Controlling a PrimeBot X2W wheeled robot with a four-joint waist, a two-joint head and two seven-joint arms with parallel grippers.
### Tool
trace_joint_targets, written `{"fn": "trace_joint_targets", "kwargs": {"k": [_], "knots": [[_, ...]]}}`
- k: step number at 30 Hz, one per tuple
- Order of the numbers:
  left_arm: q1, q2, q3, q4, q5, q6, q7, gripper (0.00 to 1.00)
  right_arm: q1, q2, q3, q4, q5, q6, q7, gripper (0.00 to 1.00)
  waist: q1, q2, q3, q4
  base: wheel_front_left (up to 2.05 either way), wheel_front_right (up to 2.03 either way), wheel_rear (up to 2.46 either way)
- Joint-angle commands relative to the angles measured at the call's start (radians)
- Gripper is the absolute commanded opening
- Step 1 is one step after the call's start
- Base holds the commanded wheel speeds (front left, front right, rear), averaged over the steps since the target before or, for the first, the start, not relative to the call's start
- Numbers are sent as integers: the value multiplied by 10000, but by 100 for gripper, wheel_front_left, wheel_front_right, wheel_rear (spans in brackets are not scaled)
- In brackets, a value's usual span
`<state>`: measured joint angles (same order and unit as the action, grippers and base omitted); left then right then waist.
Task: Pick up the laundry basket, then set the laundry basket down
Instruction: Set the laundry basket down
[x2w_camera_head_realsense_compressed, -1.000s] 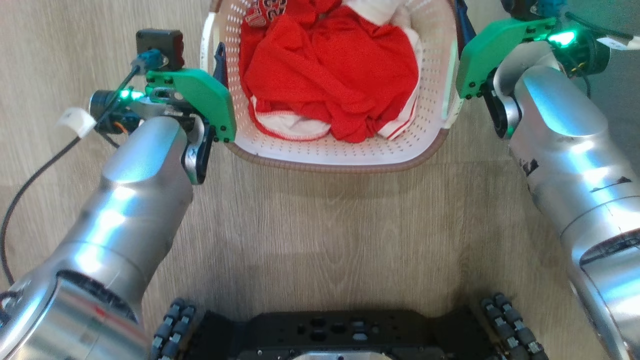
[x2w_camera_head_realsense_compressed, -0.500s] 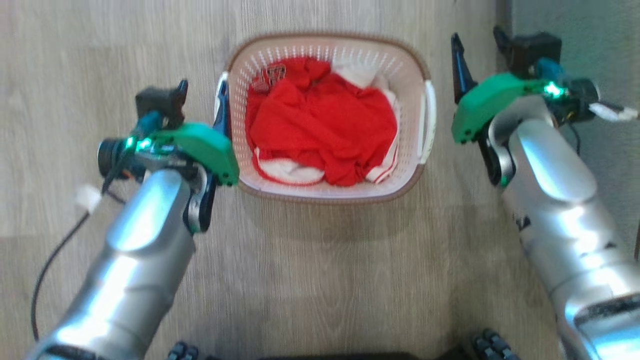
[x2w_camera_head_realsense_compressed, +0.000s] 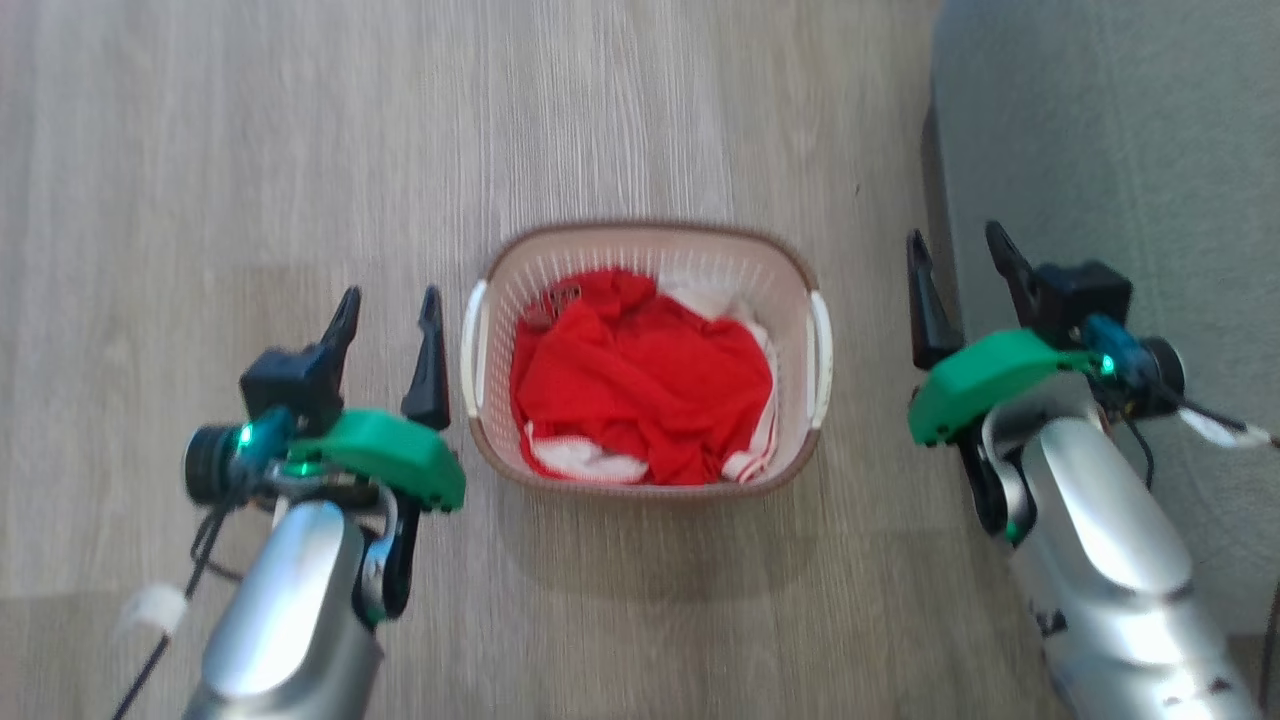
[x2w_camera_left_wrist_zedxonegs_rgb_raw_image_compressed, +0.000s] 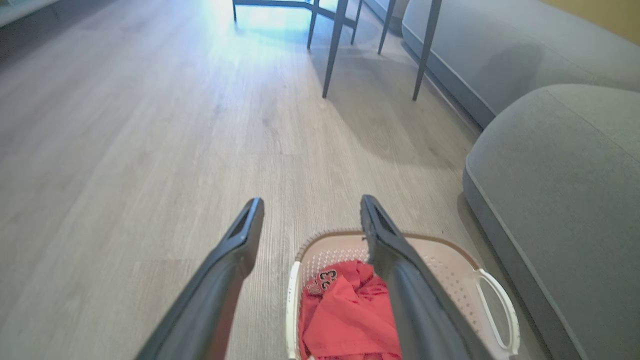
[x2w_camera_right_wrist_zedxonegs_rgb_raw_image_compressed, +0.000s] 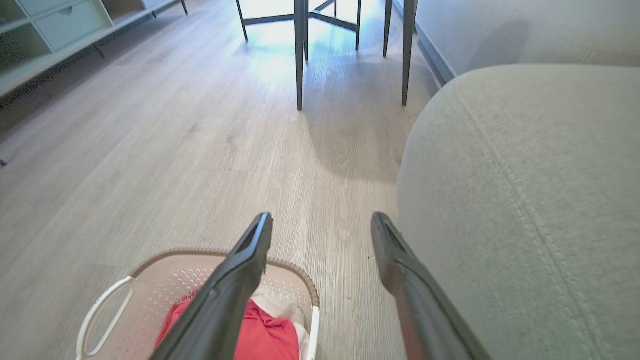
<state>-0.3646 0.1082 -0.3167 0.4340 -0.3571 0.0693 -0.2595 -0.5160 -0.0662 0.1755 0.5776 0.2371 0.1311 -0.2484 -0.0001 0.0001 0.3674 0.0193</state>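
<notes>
Plainly empty — left gripper (x2w_camera_head_realsense_compressed: 391, 295) and right gripper (x2w_camera_head_realsense_compressed: 952, 232), jaws spread wide, clear of the laundry basket (x2w_camera_head_realsense_compressed: 640, 228).

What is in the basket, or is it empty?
Not empty. The laundry basket stands upright on the floor and holds a crumpled pile of red clothes with some white cloth, below the rim.

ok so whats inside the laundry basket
A crumpled red garment with white trim fills the laundry basket, with some white fabric at its far side. The basket's bottom and anything under the clothes are covered.
</notes>
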Motion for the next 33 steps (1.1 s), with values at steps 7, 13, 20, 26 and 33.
{"fn": "trace_joint_targets", "kwargs": {"k": [7,13,20,26,33], "knots": [[1460,-148,1264,-1452,663,-204,-22,100,1402,160,-299,-1632,-83,-4,-133,100,1,-1,-1571,11,0,0,0],[2321,-255,1638,-1931,932,-187,-22,100,2287,160,-559,-2323,-127,-4,-133,100,1,-1,-2178,31,0,0,0],[3504,-363,2086,-2758,1164,-126,-22,100,3386,160,-714,-3279,-126,-4,-133,100,1,-1,-2816,39,0,0,0],[4230,-431,2328,-3192,1297,-112,-22,100,4134,160,-829,-3975,-54,-4,-133,100,1,-1,-3185,49,0,0,0],[4662,-476,2503,-3366,1453,-127,-22,100,4678,160,-872,-4191,-44,-4,-133,100,1,-1,-3488,52,0,0,0]]}}
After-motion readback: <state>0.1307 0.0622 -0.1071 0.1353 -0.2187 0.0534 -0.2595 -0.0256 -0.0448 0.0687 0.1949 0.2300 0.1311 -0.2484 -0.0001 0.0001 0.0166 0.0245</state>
